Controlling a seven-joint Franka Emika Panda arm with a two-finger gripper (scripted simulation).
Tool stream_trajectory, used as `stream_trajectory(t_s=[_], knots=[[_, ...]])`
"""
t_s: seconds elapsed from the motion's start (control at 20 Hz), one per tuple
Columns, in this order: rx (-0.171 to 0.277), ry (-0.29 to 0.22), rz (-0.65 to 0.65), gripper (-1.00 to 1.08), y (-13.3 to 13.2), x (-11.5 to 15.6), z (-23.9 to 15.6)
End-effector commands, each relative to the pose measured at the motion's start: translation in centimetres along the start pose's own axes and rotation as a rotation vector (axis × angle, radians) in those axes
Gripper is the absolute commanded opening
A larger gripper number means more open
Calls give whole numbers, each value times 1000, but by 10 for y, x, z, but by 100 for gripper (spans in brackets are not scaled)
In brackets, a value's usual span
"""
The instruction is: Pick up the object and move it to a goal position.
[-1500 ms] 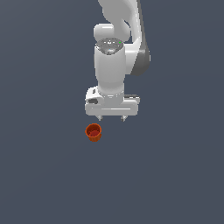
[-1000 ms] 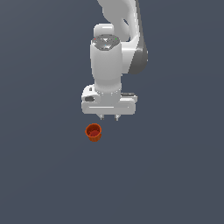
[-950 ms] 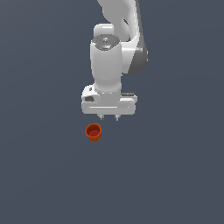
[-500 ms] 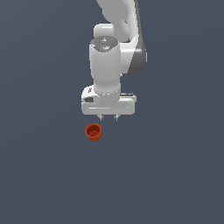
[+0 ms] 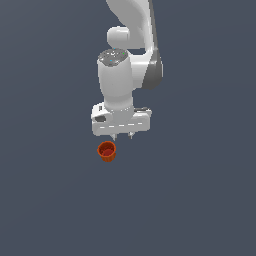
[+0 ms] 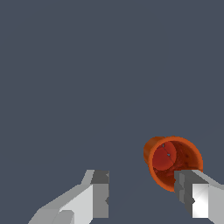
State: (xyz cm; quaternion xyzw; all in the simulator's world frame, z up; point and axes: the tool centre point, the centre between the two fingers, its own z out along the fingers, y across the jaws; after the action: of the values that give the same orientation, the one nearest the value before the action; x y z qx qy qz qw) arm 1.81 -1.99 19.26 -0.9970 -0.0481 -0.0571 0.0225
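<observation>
The object is a small red-orange cup (image 5: 106, 151) with a darker red inside, standing upright on the dark grey ground. In the exterior view my white gripper (image 5: 123, 136) hangs just above it and slightly toward the exterior view's right, with only the short fingertips showing under the wide hand. In the wrist view the gripper (image 6: 144, 199) is open and empty. The cup (image 6: 173, 162) sits off-centre, close beside one finger (image 6: 197, 199), which covers part of its rim. The other finger (image 6: 97, 197) is well apart from it.
A plain dark grey ground (image 5: 200, 200) fills both views. The white arm (image 5: 131, 45) rises above the gripper toward the top of the exterior view. No other object shows.
The gripper has moved toward the exterior view's left and a little down, closing in above the cup. The cup has not moved.
</observation>
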Motion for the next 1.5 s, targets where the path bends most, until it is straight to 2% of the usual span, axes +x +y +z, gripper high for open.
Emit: stream_trajectory(t_s=[0.0,0.75,1.45], knots=[[10,7,-39,28,3,-3,6],[60,66,-299,28,22,-22,42],[73,136,-530,28,39,-43,70]])
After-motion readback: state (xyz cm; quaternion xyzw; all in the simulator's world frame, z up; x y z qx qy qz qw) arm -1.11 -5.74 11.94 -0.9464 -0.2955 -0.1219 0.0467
